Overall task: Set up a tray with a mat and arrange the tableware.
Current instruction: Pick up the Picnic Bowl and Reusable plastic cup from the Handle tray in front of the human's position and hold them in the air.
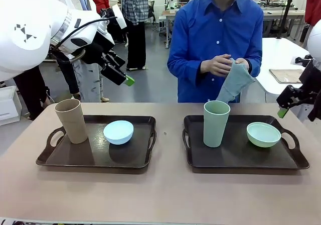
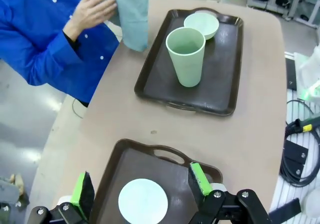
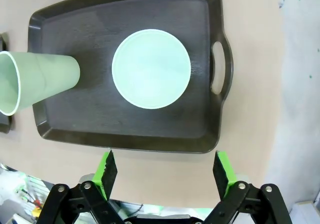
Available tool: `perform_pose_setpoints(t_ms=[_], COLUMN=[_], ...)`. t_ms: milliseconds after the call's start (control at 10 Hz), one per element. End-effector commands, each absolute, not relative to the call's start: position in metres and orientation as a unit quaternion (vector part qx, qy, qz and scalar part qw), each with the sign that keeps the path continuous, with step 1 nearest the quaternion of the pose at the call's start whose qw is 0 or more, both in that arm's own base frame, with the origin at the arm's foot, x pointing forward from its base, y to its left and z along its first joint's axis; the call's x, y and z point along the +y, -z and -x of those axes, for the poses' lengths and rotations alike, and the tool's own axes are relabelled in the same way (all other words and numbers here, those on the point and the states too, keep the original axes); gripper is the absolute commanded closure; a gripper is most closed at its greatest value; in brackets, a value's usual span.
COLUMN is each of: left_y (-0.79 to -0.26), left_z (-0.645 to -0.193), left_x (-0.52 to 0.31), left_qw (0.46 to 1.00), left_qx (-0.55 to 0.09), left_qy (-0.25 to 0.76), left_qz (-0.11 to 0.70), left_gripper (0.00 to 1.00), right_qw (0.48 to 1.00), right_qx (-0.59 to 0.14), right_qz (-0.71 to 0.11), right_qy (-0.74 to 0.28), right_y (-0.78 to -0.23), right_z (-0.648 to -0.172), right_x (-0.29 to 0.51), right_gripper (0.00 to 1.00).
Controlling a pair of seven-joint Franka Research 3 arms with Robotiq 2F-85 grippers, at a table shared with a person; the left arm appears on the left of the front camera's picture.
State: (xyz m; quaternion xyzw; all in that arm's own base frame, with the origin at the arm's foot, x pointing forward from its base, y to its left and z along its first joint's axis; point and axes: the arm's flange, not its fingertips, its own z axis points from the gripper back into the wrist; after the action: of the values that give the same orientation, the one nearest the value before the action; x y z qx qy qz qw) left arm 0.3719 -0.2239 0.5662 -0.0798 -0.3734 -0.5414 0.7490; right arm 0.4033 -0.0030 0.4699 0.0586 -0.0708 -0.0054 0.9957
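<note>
- The tan table [image 1: 165, 190] carries two dark handled trays side by side, a gap between them.
- In the left tray [image 1: 75, 153] the tan cup [image 1: 71, 120] stands upright at the left end. The light blue bowl [image 1: 118, 132] sits right of the middle, apart from the cup.
- In the right tray [image 1: 235, 154] the pale green cup [image 1: 215, 123] stands upright near the left end. The pale green bowl [image 1: 263, 134] sits towards the right handle, well apart from the cup.
- The left arm's jaws hang raised above the left tray's far side. Their green pads [image 2: 199, 178] are spread wide with nothing between them, and the wrist view looks down on the light blue bowl.
- The right arm's jaws hover off the right tray's outer end, pads [image 3: 222, 168] likewise parted and gripping nothing.
- At the far side a person in a blue shirt holds a folded grey-green mat [image 1: 235, 82] in both hands [image 1: 218, 64], above the table's far edge, behind the pale green cup.
</note>
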Motion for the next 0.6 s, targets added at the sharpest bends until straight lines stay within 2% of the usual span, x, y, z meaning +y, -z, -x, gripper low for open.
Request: perform_pose_setpoints(t_ms=[0,200,300,500], left_y=[-0.558,-0.553,-0.544,-0.513], left_z=[-0.396,-0.42,-0.425,-0.44], left_x=[-0.239,-0.252,-0.261,-0.28], left_qw=[0.727,0.704,0.672,0.619], left_qx=[-0.385,-0.345,-0.34,-0.318], left_qy=[0.561,0.596,0.627,0.675], left_qz=[0.097,0.173,0.199,0.245], left_gripper=[0.0,0.0,0.0,0.0], right_qw=[0.998,0.998,0.997,0.998], right_qx=[-0.043,-0.012,-0.023,-0.022], right_qz=[-0.055,-0.048,-0.047,-0.029], right_qy=[-0.009,-0.024,-0.06,-0.053], right_y=[-0.461,-0.443,-0.434,-0.413], right_z=[-0.43,-0.462,-0.47,-0.489], right_x=[0.002,0.003,-0.001,-0.01], right_gripper=[0.0,0.0,0.0,0.0])
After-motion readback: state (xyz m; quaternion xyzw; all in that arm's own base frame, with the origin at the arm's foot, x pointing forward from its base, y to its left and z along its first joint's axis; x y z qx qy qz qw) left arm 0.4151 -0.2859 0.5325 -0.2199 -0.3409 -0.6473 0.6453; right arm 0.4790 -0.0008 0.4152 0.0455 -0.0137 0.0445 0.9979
